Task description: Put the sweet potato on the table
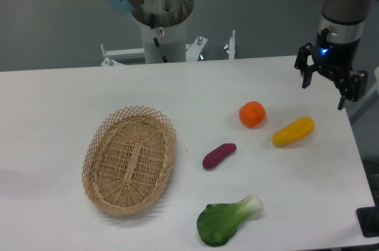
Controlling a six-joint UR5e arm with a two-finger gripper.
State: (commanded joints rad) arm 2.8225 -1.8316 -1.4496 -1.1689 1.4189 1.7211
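Observation:
The sweet potato [218, 155] is a small dark purple-magenta oblong lying flat on the white table [53, 103], right of the basket and left of centre-right. My gripper [323, 97] hangs at the far right, above the table's right edge, well up and to the right of the sweet potato. Its two dark fingers [305, 76] stand apart with nothing between them, so it is open and empty.
An oval wicker basket [129, 158] sits left of the sweet potato and holds nothing. A round orange fruit [252, 114] and a yellow-orange oblong vegetable [293, 131] lie to the upper right. A green leafy vegetable [228, 220] lies near the front edge. The arm's base [161, 32] stands behind.

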